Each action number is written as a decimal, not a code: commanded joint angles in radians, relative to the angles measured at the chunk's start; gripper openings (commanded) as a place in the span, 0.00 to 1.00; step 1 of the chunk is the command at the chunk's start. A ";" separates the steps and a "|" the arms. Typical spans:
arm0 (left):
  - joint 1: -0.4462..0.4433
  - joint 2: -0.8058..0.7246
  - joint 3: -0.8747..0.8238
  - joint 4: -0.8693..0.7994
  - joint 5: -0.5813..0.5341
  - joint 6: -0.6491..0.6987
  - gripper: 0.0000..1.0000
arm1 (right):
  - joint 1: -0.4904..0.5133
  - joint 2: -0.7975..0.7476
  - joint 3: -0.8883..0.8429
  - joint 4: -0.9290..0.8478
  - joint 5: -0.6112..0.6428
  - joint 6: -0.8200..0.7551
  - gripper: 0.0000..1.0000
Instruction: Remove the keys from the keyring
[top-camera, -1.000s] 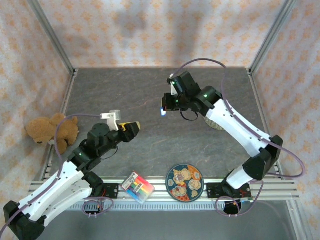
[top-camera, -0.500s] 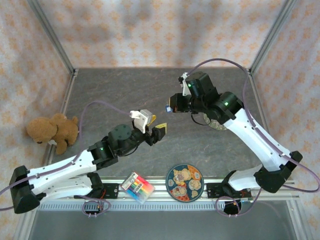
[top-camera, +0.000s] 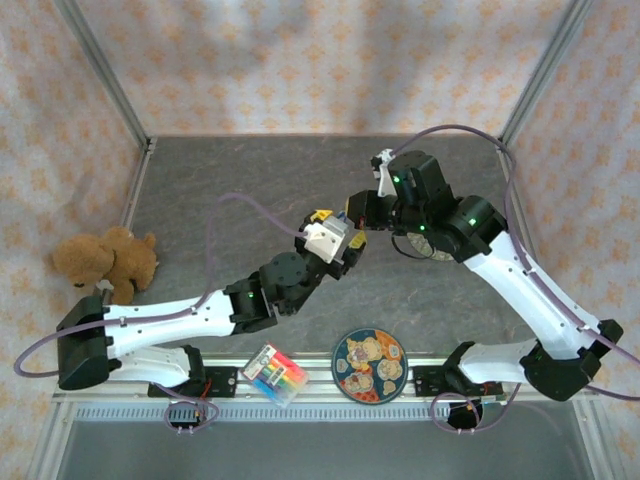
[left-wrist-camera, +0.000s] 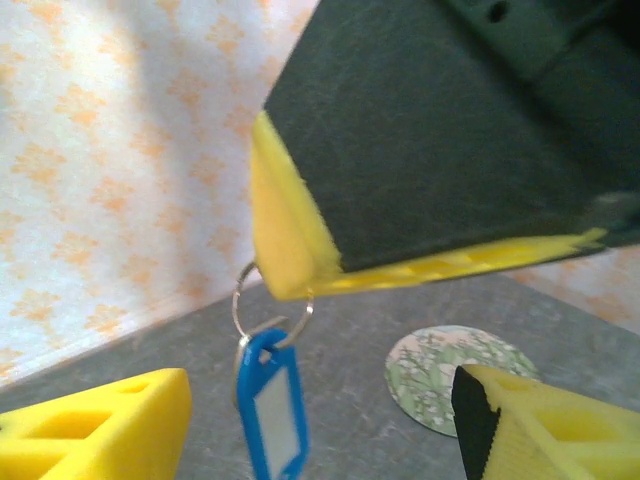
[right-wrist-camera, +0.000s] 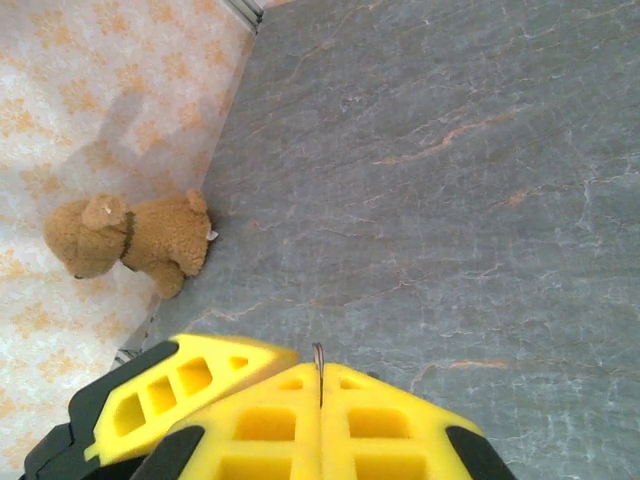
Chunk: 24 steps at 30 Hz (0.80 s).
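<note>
keyring (left-wrist-camera: 270, 412) cut by bottom edge, its top hidden behind fingers (left-wrist-camera: 287, 252)

No text I can read anywhere. The paper slip in the blue keyring (left-wrist-camera: 272, 410), seen close up from my left wrist camera, shows no writing. The colourful box (top-camera: 275, 374) in the overhead view has print on it, too small to read. The round plate (top-camera: 368, 364) beside it carries cartoon pictures, no legible letters or numbers.
</note>
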<state>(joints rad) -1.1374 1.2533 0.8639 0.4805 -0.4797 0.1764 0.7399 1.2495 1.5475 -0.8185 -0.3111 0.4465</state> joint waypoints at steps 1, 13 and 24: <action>-0.003 0.031 0.052 0.106 -0.126 0.101 0.68 | 0.008 -0.038 -0.016 0.039 -0.010 0.027 0.05; -0.002 0.027 0.053 0.045 -0.148 0.120 0.33 | 0.009 -0.060 -0.021 0.049 -0.010 0.039 0.06; -0.003 -0.060 0.020 -0.059 -0.109 0.095 0.24 | 0.009 -0.059 -0.024 0.063 -0.025 0.049 0.06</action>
<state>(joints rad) -1.1374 1.2232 0.9001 0.4526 -0.5835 0.2821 0.7437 1.2076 1.5265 -0.7654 -0.3302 0.4839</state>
